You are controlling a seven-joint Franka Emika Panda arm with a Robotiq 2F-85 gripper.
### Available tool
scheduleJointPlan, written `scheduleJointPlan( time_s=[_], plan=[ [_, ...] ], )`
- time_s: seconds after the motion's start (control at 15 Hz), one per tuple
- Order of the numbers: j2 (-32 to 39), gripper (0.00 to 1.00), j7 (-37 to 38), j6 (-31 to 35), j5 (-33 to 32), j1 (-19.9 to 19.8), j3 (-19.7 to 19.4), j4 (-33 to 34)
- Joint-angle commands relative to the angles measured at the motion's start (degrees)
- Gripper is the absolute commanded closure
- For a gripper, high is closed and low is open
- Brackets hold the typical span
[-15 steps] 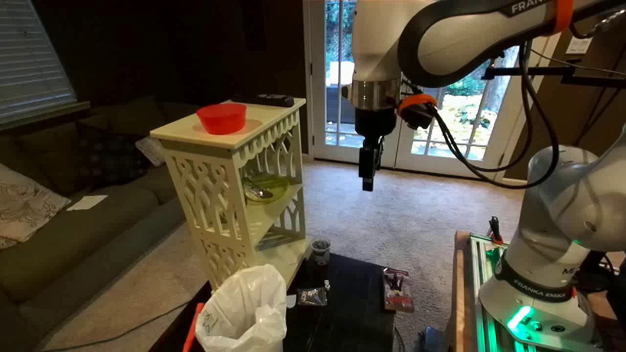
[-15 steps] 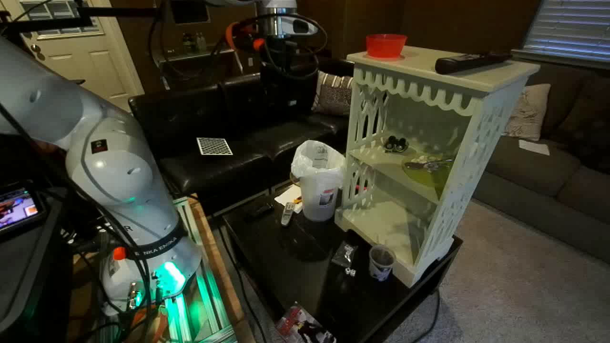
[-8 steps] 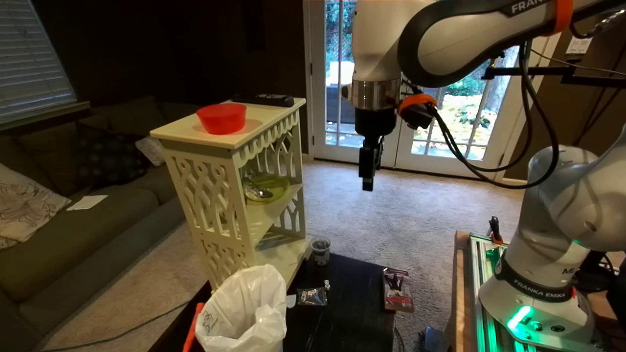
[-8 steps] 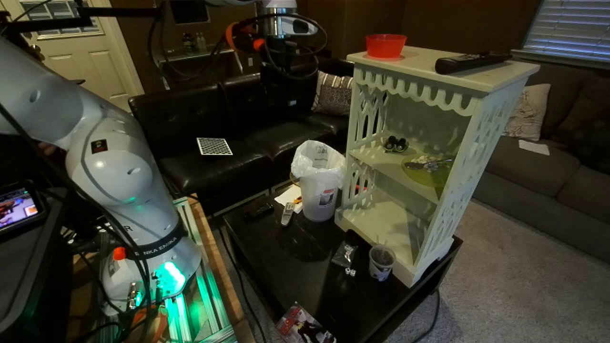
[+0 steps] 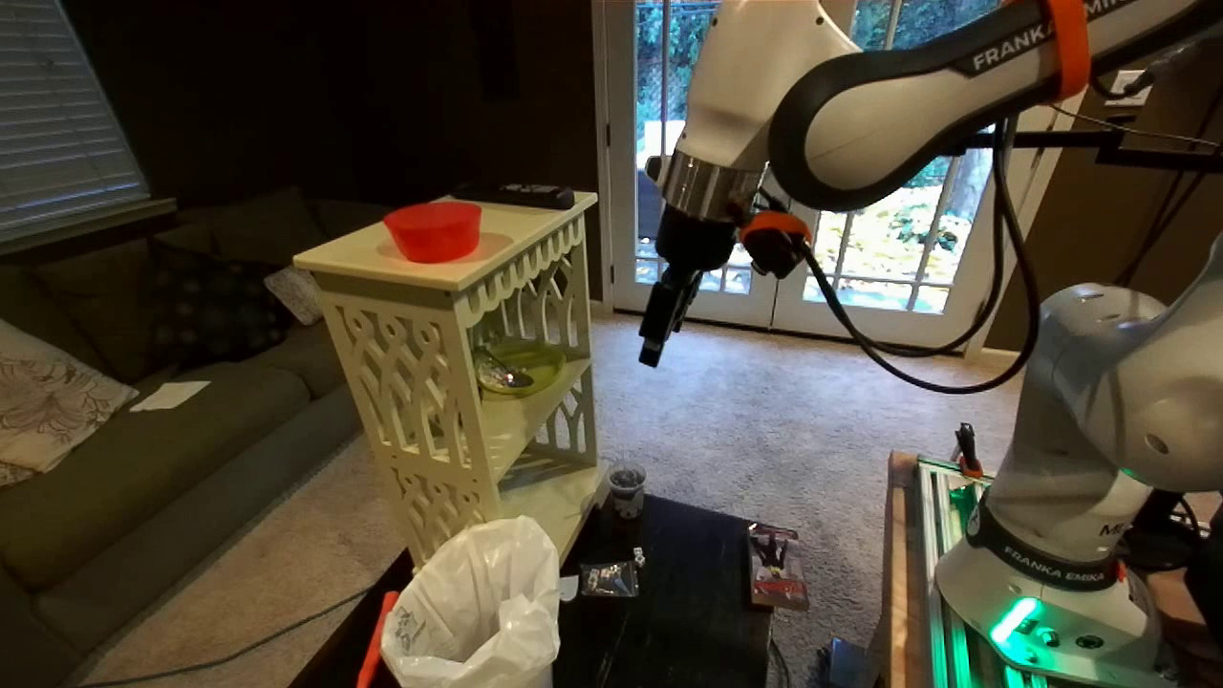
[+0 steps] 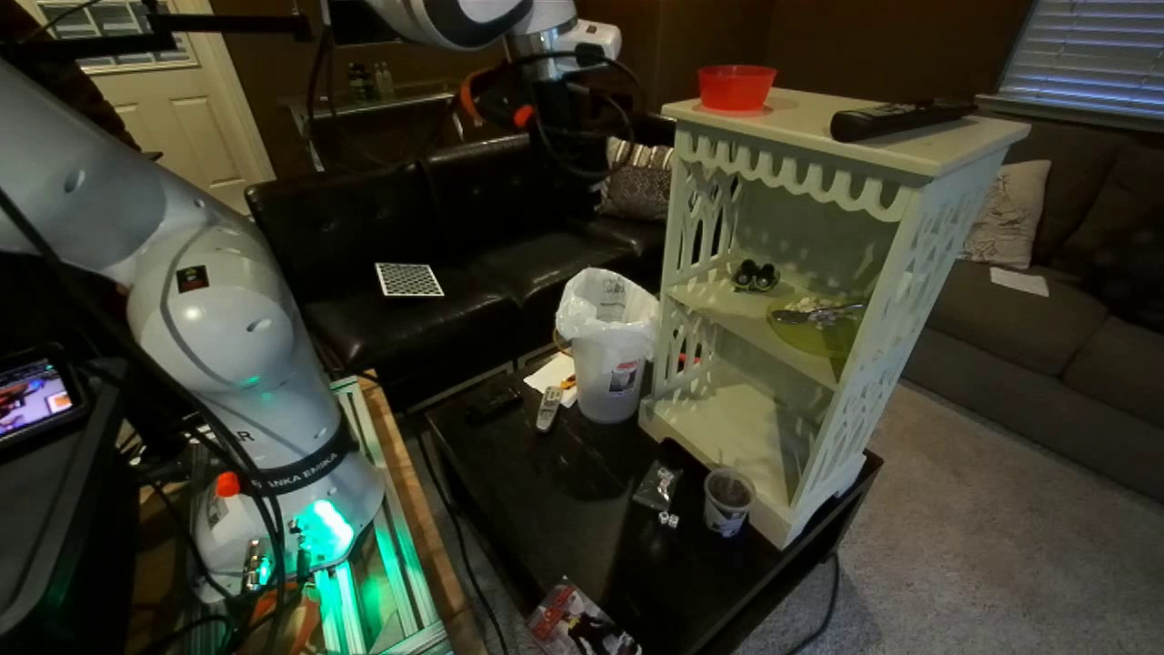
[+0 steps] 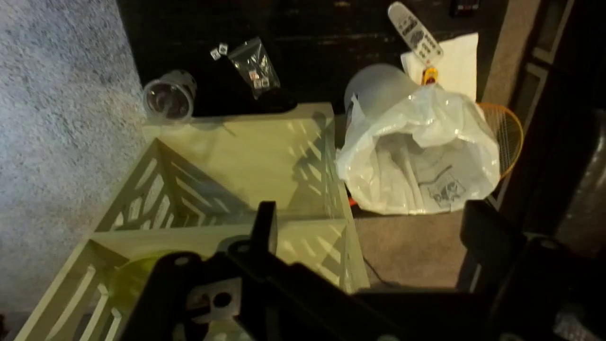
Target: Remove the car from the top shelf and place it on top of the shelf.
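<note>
The cream-white shelf (image 5: pixel 382 382) with lattice sides stands on a low dark table; it also shows in an exterior view (image 6: pixel 809 168) and in the wrist view (image 7: pixel 222 142). A small dark thing with black wheels, the car (image 6: pixel 755 275), sits on the upper inner shelf near the lattice side by the bin. The car is not clearly visible in the wrist view. My gripper (image 5: pixel 652 352) is in the air in front of the shelf, tilted, touching nothing. In the wrist view my gripper (image 7: pixel 371 220) has its fingers wide apart with nothing between them.
A red bowl (image 5: pixel 435 232) and a black remote (image 6: pixel 896 118) lie on the shelf's top. A green plate (image 6: pixel 814 327) with a spoon shares the car's shelf. A white-lined bin (image 7: pixel 416 156) stands beside the shelf. A cup (image 6: pixel 728 500) stands at its front.
My arm has moved toward the shelf and the gripper has tilted from pointing straight down to slanting, its fingertips nearer the shelf. The shelf and the things on it have not moved.
</note>
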Motion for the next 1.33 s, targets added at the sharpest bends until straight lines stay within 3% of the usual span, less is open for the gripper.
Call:
scheduleJointPlan(
  time_s=[0.0,0.13,0.2,0.27,0.6,0.8,1.0,1.07,1.27],
  plan=[
    [2.14,0.0,-1.93,15.81,4.45,0.53,-3.71,-5.11],
    [5.97,0.0,-2.55,25.02,4.68,-0.27,-5.36,-8.02],
    [10.24,0.0,-1.98,26.45,3.7,-1.0,-5.49,-8.82],
    [4.85,0.0,-1.08,21.26,2.81,-0.77,-4.66,-7.11],
    [10.65,0.0,-1.2,26.13,2.79,-1.24,-5.37,-9.05],
    [14.98,0.0,-4.47,42.29,1.67,-1.71,-6.56,-9.38],
    [20.36,0.0,-9.85,56.68,2.93,1.6,-11.17,-8.37],
    [23.16,0.0,-10.74,61.49,3.0,4.57,-13.88,-8.04],
    [32.79,0.0,-6.33,74.98,-3.49,8.83,-18.56,-7.82]
  ],
)
